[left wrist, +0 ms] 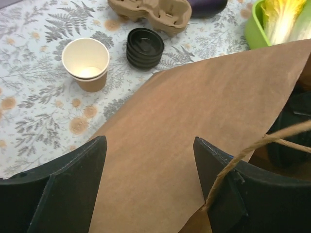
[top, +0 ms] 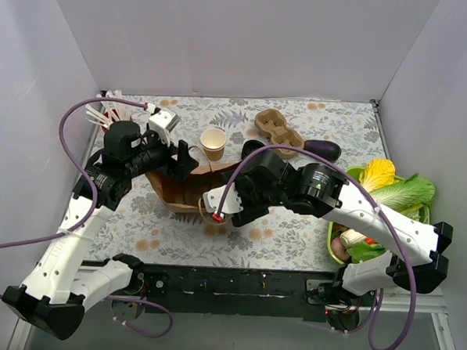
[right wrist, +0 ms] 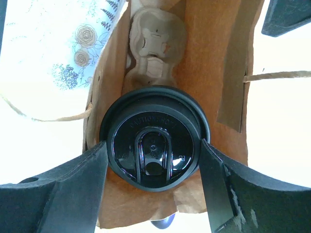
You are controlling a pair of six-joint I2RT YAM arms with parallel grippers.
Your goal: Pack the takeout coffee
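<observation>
White walls, floral-print tablecloth (top: 293, 233). The right gripper (right wrist: 152, 145) clamps a takeout coffee (right wrist: 154, 131) with a round black plastic lid above an open brown paper bag (right wrist: 209, 73). The left gripper (left wrist: 149, 143) has its jaws spread at the bag.

Overhead plus wrist close-ups, sharing paper bag (top: 187, 192)

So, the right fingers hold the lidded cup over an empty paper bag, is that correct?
Not quite: the paper bag is not empty. The right wrist view shows a cardboard carrier inside it, beyond the lidded cup in the right fingers.
</observation>
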